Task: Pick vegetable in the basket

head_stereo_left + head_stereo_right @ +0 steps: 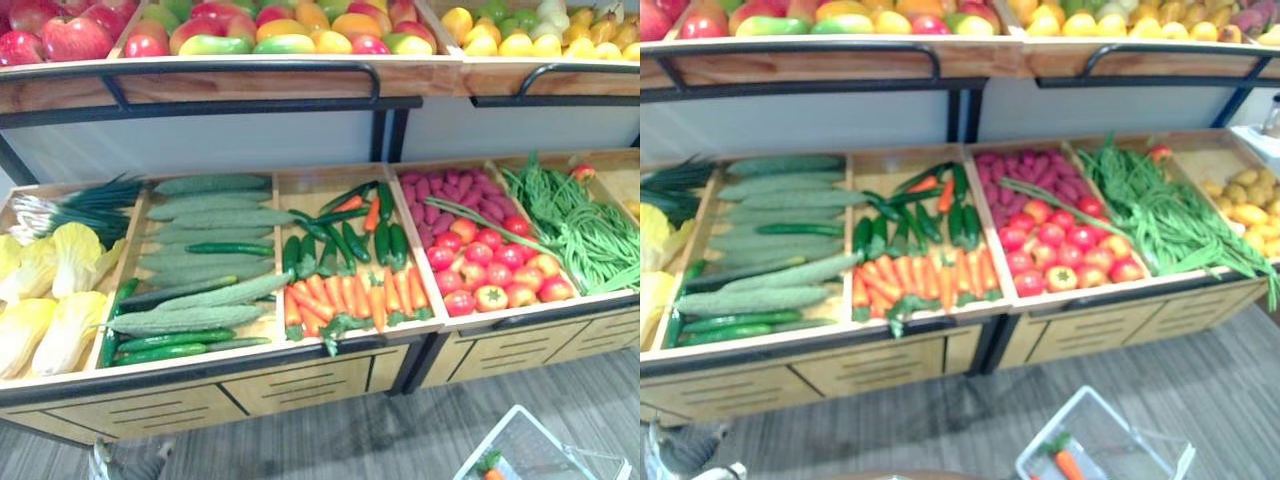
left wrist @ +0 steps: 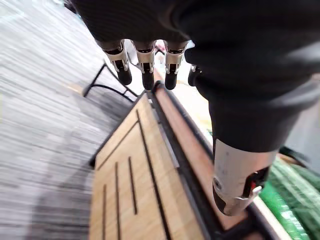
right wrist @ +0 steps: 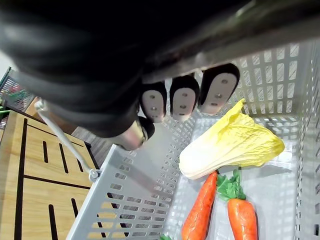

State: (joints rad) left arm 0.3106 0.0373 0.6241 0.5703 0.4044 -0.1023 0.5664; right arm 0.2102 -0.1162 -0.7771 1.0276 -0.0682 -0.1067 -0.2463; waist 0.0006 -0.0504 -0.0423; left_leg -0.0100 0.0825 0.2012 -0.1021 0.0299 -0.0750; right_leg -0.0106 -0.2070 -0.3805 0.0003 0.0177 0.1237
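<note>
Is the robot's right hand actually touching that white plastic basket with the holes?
Touching. In the right wrist view the right hand curls its fingers round the grey handle bar of the white perforated plastic basket.

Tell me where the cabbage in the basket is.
The yellow cabbage lies inside the white basket on the robot's right, seen in the right wrist view, next to the leafy tops of two carrots.

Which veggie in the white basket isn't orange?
The cabbage: pale yellow and leafy, lying by the green tops of the two orange carrots in the basket.
</note>
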